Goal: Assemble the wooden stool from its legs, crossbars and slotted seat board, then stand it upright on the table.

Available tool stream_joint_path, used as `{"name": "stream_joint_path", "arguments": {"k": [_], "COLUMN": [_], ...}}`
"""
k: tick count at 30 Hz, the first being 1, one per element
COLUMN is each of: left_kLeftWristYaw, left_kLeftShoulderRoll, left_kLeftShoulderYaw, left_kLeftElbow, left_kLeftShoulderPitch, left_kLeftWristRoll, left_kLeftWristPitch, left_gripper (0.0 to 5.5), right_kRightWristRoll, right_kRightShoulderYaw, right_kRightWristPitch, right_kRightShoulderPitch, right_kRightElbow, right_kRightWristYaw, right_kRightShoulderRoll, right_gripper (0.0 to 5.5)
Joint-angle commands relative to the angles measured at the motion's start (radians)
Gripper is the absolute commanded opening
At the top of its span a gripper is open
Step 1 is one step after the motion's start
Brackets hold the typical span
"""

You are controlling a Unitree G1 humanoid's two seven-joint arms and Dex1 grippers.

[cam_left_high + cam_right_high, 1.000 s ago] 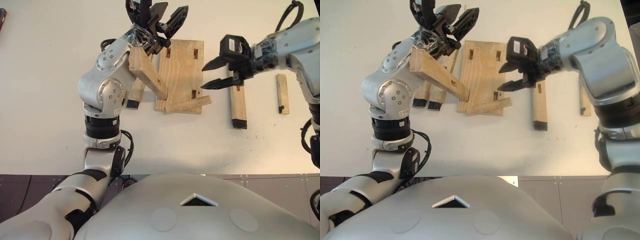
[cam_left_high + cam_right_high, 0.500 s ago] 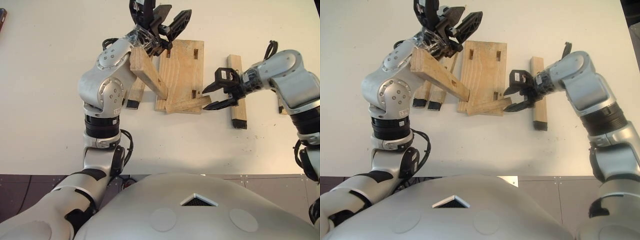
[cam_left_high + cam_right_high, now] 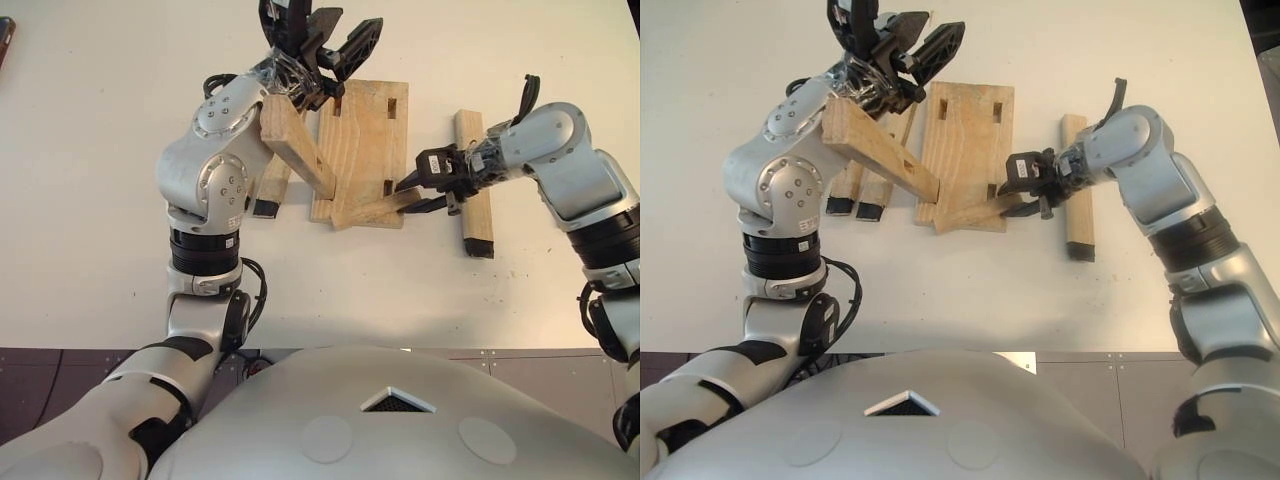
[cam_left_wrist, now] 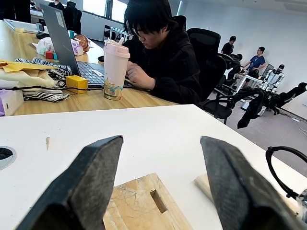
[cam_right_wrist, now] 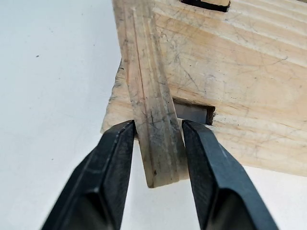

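The right gripper has come down from above and now pinches the right end of the thin pale wooden crossbar. The bar lies on the near edge of the flat slotted wooden seat board, mid-table, so lifting it looks next. The left gripper hovers spread and empty over the board's far-left corner.

Seat board: pale, slotted, flat on worktop. Leg: thick, tilted, lower end on board. Crossbar: thin, across board's near edge (pinched by right tool). Further leg: black-footed, flat, right of board.
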Motion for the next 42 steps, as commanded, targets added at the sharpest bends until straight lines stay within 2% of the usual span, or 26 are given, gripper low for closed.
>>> {"name": "stream_joint_path", "arguments": {"k": [1,9,18,23,26,34,35,39,42], "left_kLeftWristYaw": [0.001,0.011,0.009,0.02,0.021,0.026,0.028,0.034,0.035], "left_kLeftShoulderRoll": [-0.001,-0.002,0.006,0.002,0.0,-0.007,-0.011,-0.019,-0.02], "left_kLeftShoulderYaw": [0.0,0.004,0.011,0.027,0.029,0.043,0.043,0.041,0.046], "left_kLeftElbow": [0.0,-0.013,-0.01,-0.006,0.006,0.003,0.002,0.007,0.004], "left_kLeftShoulderPitch": [-0.011,0.007,0.005,0.0,-0.002,0.01,0.015,0.016,0.014], "left_kLeftWristRoll": [0.007,0.015,0.018,0.022,0.032,0.041,0.043,0.049,0.049], "left_kLeftWristPitch": [0.01,0.007,0.004,-0.011,-0.02,-0.031,-0.033,-0.038,-0.035], "left_gripper": [2.97,2.97,2.97,2.97,2.97,2.97,2.97,2.97,2.97], "right_kRightWristRoll": [-0.077,-0.062,0.099,0.092,0.06,0.064,0.075,0.084,0.126], "right_kRightShoulderYaw": [-0.01,-0.128,-0.283,-0.306,-0.277,-0.299,-0.292,-0.259,-0.281], "right_kRightWristPitch": [-0.014,0.122,0.365,0.532,0.563,0.746,0.77,0.812,0.852], "right_kRightShoulderPitch": [0.016,0.0,-0.039,0.016,0.058,0.213,0.227,0.241,0.217], "right_kRightElbow": [0.017,0.036,-0.074,-0.114,-0.126,-0.287,-0.327,-0.416,-0.489], "right_kRightWristYaw": [-0.055,-0.086,-0.022,-0.192,-0.335,-0.641,-0.651,-0.652,-0.598], "right_kRightShoulderRoll": [-0.013,-0.054,-0.073,-0.009,0.071,0.273,0.275,0.225,0.149], "right_gripper": [1.29,1.28,1.28,1.28,1.28,1.28,1.65,2.22,2.64]}}
